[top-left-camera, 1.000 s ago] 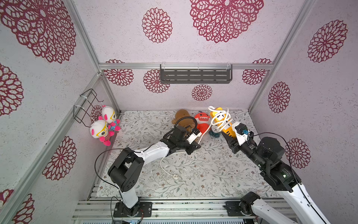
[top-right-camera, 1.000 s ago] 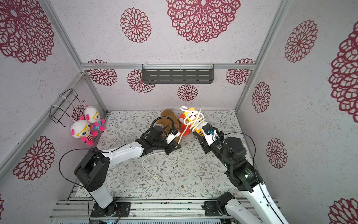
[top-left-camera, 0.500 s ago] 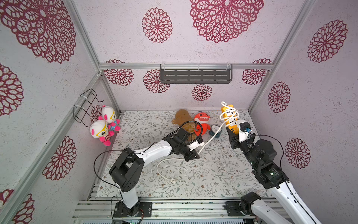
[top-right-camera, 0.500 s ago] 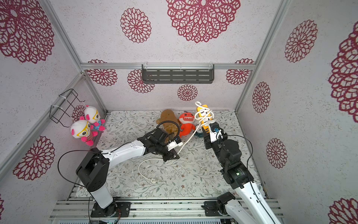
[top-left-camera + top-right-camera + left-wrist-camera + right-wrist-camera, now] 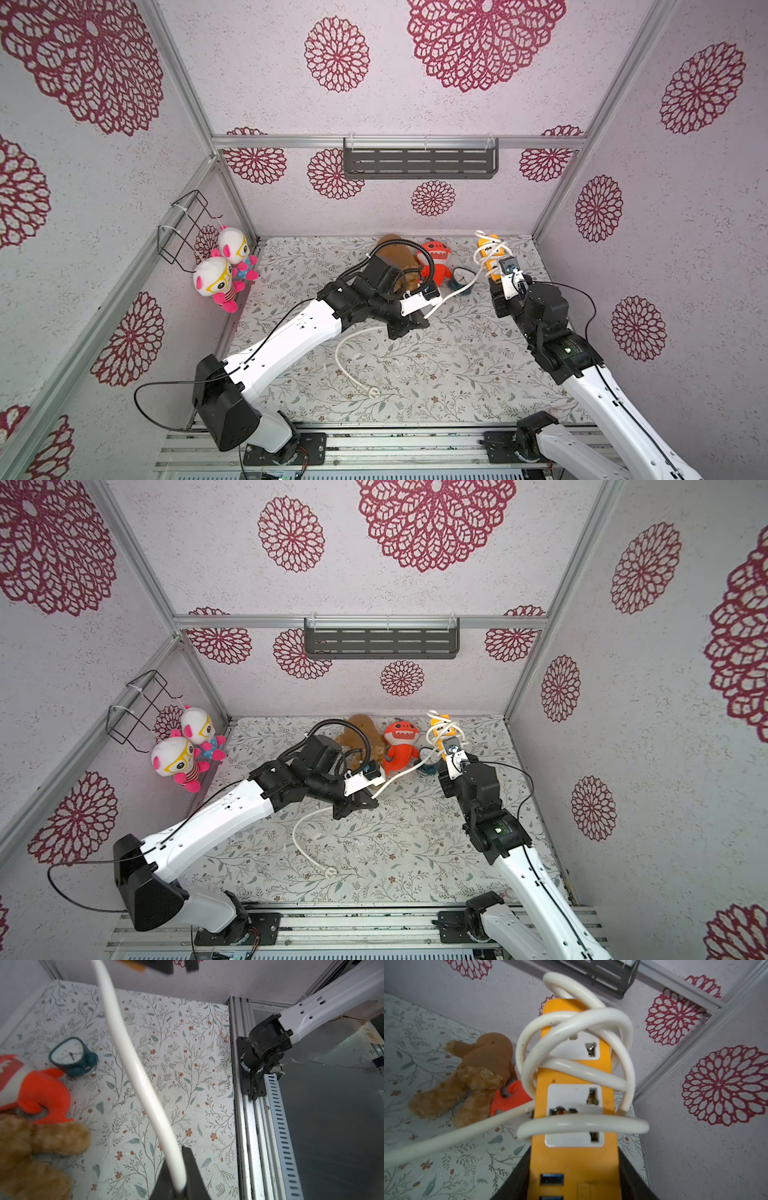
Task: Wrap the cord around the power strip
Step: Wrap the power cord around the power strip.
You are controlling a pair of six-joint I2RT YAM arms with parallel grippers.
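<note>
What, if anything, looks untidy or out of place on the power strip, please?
The cord sits loosely on the power strip: its loops cross one another, bulge away from the sides, and one pokes past the far end. A long tail with the plug lies on the table.

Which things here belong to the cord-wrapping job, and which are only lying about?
For the job: orange-yellow rectangular plastic power strip, held by the right tool; long white flexible cord, pinched by the left tool.

Lying about: brown plush bear; orange-red plush monster; dark-teal clock; two pink-and-white plush dolls; grey wall shelf.
</note>
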